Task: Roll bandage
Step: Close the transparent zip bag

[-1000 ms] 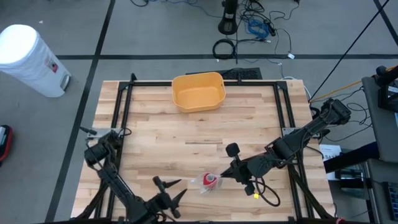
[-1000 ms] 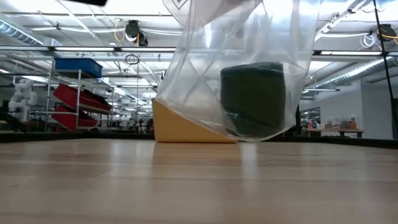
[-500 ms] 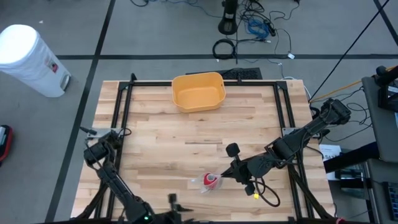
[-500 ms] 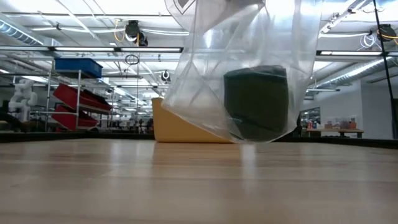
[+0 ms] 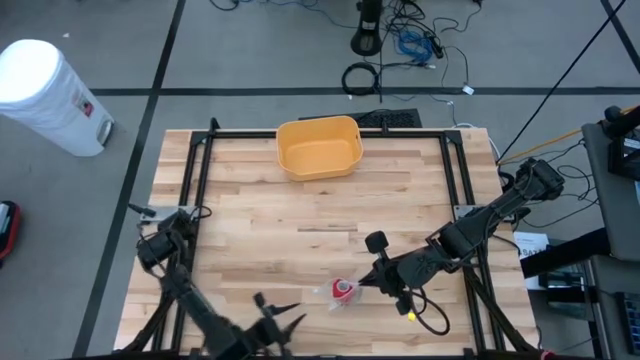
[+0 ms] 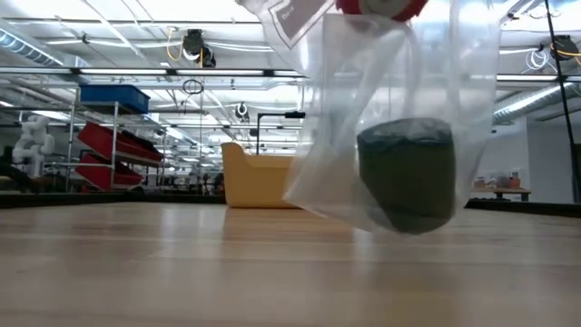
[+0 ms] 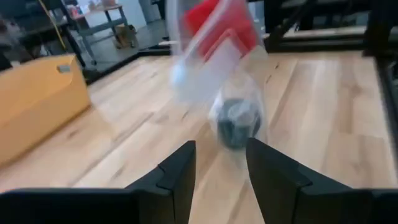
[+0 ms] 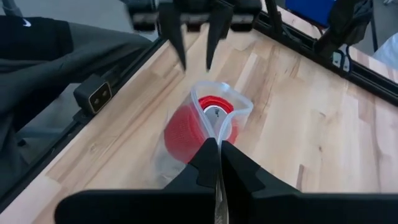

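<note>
One bag [image 5: 338,292] with bandage pinched in right end effector [image 5: 367,284], off table [image 5: 250,220].

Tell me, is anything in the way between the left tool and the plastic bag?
Nothing visible. The left tool stands open, facing the plastic bag, with only bare table between them. The right tool holds the bag up by its edge.

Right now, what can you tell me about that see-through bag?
The plastic bag is clear and crinkly, with a red roll and a dark roll inside. The right gripper is shut on its rim and holds it hanging just above the wooden table, tilted, near the table's front edge. The left gripper is moving close by, not touching it.
</note>
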Motion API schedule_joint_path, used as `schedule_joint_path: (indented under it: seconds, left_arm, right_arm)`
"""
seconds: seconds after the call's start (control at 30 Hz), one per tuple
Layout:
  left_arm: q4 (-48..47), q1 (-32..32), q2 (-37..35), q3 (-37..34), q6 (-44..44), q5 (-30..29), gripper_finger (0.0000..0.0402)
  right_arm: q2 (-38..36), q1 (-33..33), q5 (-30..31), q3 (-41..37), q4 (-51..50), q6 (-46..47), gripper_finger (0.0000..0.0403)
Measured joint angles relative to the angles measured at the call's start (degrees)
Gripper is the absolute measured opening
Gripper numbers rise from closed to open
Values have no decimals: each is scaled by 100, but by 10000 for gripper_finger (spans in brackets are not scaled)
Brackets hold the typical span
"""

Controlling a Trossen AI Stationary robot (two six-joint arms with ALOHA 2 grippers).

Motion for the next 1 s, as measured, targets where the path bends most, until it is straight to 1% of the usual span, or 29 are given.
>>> schedule_joint_path:
  seconds: [0.1,0.13,0.2,0.3,0.43,0.57,0.63,0.67,0.7,0.73,0.77,0.83,0.9,0.93,1.0]
  left_arm:
    - [-1119,-278,-15,-49,-1591,-192,148]
    - [-1384,-365,-15,-87,-1991,-301,148]
    - [-1582,-515,-15,-160,-2428,-589,148]
    - [-1608,-649,-15,-303,-2663,-907,148]
    - [-1586,-531,-15,-474,-3038,-982,148]
    - [-1375,-436,-17,-477,-2809,-1140,150]
    - [-930,-412,-17,-477,-2622,-1175,154]
    - [-599,-381,-17,-475,-2490,-1163,157]
    - [-238,-338,-17,-465,-2199,-1030,160]
    - [187,-271,-17,-461,-1799,-739,162]
    - [650,-195,-17,-460,-1308,-327,164]
    - [1685,-32,-17,-460,-94,566,166]
    - [2788,111,-10,-458,1202,1269,167]
    - [3329,165,3,-456,1781,1502,167]
    - [4209,242,14,-455,2893,1674,167]
  right_arm:
    - [0,4,0,0,9,-36,0]
    - [0,4,-1,0,15,-35,0]
    - [0,4,-1,0,47,-37,0]
    - [0,4,0,0,135,-40,0]
    - [0,4,0,0,224,-61,0]
    - [0,4,-10,0,219,-63,0]
    - [0,4,-24,0,196,-63,0]
    - [0,4,-24,0,180,-81,0]
    - [0,4,-24,0,182,-102,0]
    - [0,4,-24,0,181,-126,0]
    - [0,4,-24,0,183,-137,0]
    - [0,4,-25,0,180,-146,0]
    - [0,4,-24,0,182,-146,0]
    - [0,4,-24,0,180,-144,0]
    - [0,4,-24,0,180,-109,0]
